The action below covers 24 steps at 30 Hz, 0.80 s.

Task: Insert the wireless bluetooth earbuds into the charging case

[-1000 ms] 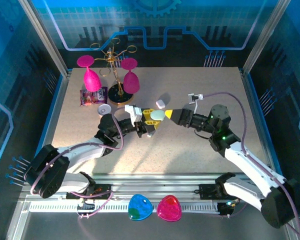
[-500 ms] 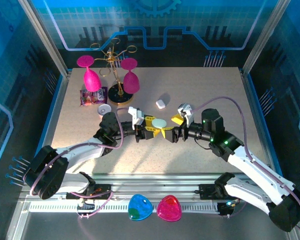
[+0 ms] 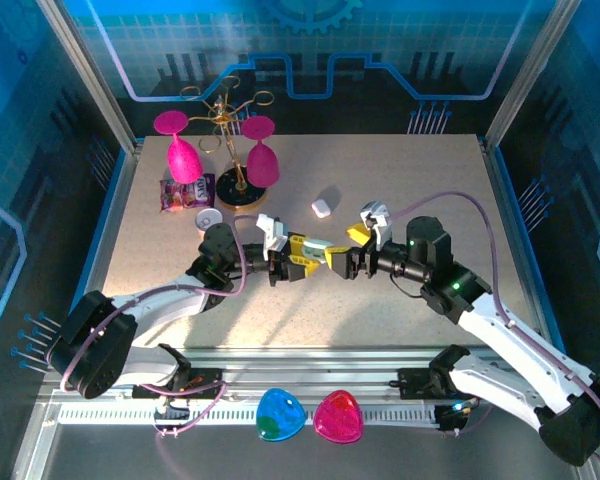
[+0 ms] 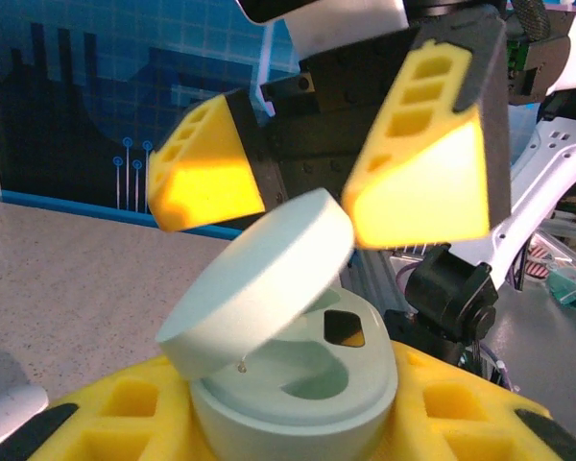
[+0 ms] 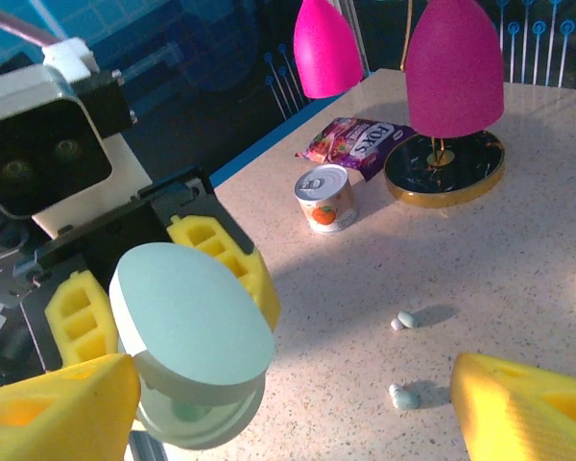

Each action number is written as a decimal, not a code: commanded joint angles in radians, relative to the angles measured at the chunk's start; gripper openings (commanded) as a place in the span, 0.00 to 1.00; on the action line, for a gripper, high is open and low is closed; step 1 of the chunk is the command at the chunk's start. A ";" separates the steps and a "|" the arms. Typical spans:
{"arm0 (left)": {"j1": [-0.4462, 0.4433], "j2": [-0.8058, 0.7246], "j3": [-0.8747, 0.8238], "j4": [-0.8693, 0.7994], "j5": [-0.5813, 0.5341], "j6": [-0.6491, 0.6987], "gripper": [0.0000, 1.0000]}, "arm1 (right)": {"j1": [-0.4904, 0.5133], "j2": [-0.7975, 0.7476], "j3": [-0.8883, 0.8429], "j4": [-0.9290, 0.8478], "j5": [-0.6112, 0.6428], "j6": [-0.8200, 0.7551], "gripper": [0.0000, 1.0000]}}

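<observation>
Left gripper (image 3: pixel 300 254) seen clamped on mint case (image 4: pixel 298 403), held above mid-bench. Right gripper (image 3: pixel 346 245) spread about half-raised lid (image 4: pixel 259 279). Two earbuds (image 5: pixel 406 319) noted loose on bench (image 5: pixel 518 269) below. Risk: lid over-levered, case twisted out of grip.

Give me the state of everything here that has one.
mint charging case: lid half open.
earbuds: lying loose, outside the mint charging case.
left gripper: shut on the mint charging case.
right gripper: open, beside the lid.
can: upright.
pink glasses: hanging upside down.

Case (image 4: pixel 298 403) in left claw (image 3: pixel 302 256), earbuds (image 5: pixel 401 395) on table (image 3: pixel 410 180)
</observation>
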 commanded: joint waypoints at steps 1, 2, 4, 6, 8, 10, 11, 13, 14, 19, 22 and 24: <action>-0.004 -0.024 0.003 0.041 0.073 0.014 0.27 | -0.013 0.001 0.026 0.002 0.053 0.024 0.84; -0.004 -0.025 0.002 0.042 0.073 0.015 0.27 | -0.013 0.002 0.028 -0.001 0.051 0.025 0.84; -0.004 -0.030 -0.003 0.047 0.074 0.016 0.27 | -0.015 0.001 0.034 -0.010 0.052 0.026 0.84; -0.004 -0.032 -0.009 0.053 0.075 0.016 0.27 | -0.018 -0.002 0.038 -0.025 0.064 0.031 0.84; -0.003 -0.035 -0.015 0.059 0.077 0.020 0.27 | -0.022 -0.006 0.043 -0.035 0.064 0.038 0.84; -0.005 -0.035 -0.018 0.062 0.078 0.020 0.27 | -0.024 -0.012 0.042 -0.040 0.070 0.041 0.84; -0.003 -0.035 -0.018 0.061 0.075 0.020 0.27 | -0.024 -0.016 0.042 -0.040 0.070 0.042 0.84; -0.003 -0.035 -0.020 0.058 0.065 0.019 0.27 | -0.025 -0.026 0.042 -0.036 0.053 0.044 0.84; -0.002 -0.035 -0.020 0.058 0.051 0.017 0.27 | -0.025 -0.033 0.040 -0.026 0.029 0.042 0.85; 0.016 -0.035 -0.034 0.069 -0.024 0.011 0.26 | -0.030 -0.097 -0.010 0.055 -0.051 0.050 0.89; 0.036 -0.030 -0.050 0.108 -0.045 -0.010 0.26 | -0.056 -0.142 -0.048 0.097 -0.052 0.096 0.89; 0.049 -0.031 -0.060 0.141 -0.053 -0.033 0.26 | -0.080 -0.159 -0.069 0.106 -0.041 0.129 0.89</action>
